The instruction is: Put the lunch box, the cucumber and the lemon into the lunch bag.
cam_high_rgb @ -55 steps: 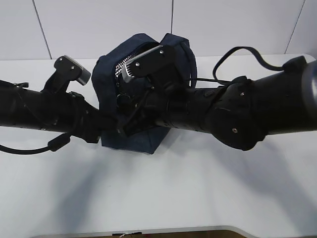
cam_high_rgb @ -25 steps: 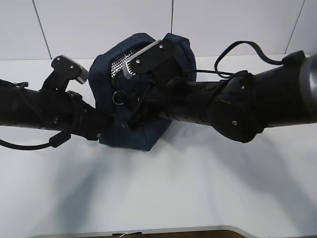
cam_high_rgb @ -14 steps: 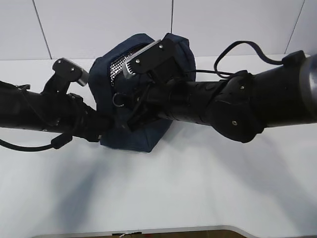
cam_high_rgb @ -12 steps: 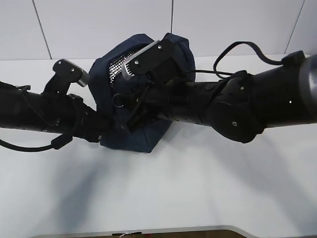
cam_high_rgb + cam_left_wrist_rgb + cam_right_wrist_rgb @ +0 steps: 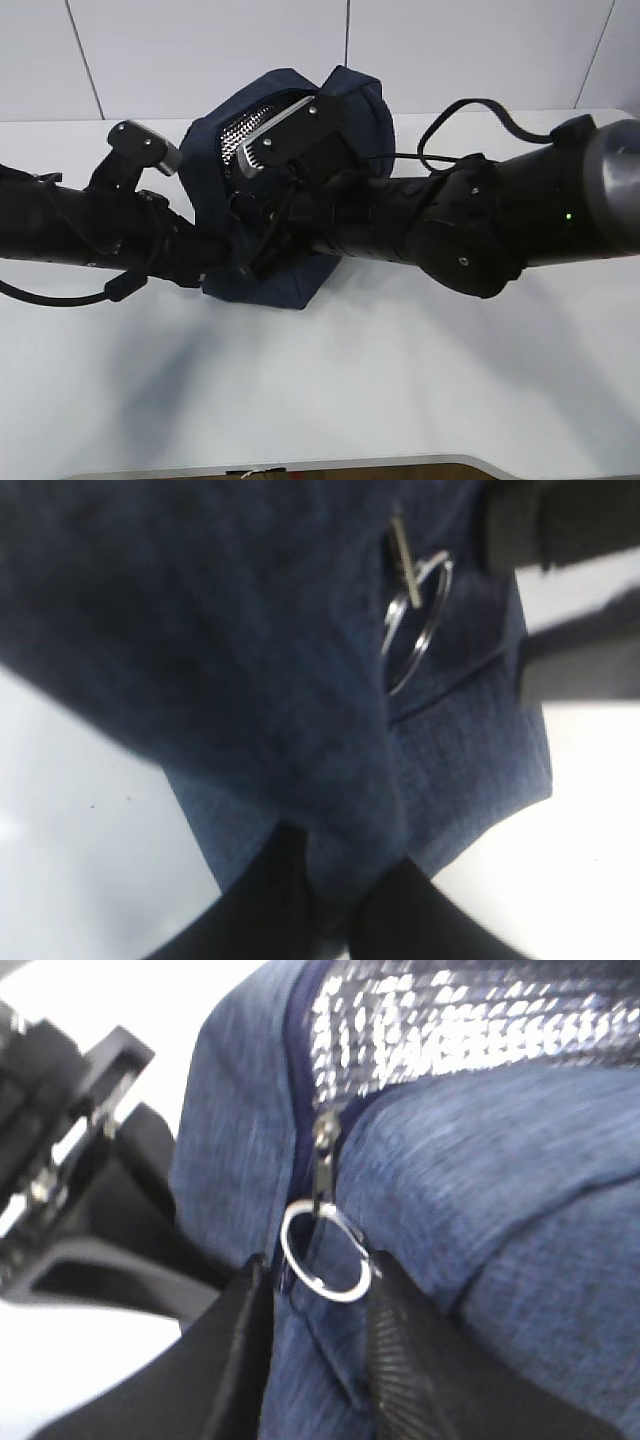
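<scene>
the left gripper (image 5: 330, 905) pinches the lunch bag (image 5: 290, 180) fabric, while the right gripper (image 5: 315, 1305) fingers straddle its ring pull (image 5: 325, 1252), grip uncertain.

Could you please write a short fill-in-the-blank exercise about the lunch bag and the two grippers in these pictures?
1. The lining showing in the mouth of the lunch bag is shiny and ____ in colour.
2. The zipper pull on the bag has the shape of a metal ____.
3. The left gripper is pinching the bag's ____ fabric.
4. The ring lies between the fingers of the ____ gripper.

Missing words: silver; ring; blue; right
</scene>
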Action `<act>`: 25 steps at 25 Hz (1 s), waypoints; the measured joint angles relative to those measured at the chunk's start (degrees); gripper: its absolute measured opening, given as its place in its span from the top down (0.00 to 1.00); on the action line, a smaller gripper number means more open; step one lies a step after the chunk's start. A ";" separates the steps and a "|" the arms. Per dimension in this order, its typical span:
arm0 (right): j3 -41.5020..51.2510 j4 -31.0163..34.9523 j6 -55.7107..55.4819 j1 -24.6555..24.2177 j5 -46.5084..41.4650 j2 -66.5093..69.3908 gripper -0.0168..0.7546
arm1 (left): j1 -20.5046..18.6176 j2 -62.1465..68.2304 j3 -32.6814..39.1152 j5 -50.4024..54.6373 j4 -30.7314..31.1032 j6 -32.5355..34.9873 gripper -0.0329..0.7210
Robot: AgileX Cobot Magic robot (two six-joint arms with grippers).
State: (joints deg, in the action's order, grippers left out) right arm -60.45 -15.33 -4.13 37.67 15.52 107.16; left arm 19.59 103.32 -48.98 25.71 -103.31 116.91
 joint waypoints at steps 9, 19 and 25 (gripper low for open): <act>0.00 2.37 -0.26 0.04 3.55 0.78 0.65 | 0.00 0.00 0.00 0.00 -0.12 0.00 0.94; 0.00 3.24 -0.26 0.13 9.33 3.44 0.40 | 0.00 0.00 0.00 0.00 -0.12 0.00 0.94; 0.00 8.92 -0.26 0.13 13.10 5.22 0.39 | 0.00 0.00 0.00 0.26 -0.12 0.00 0.94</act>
State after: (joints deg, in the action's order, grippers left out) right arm -60.45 -6.41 -4.39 37.80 28.62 112.38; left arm 19.59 103.32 -48.98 25.96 -103.43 116.91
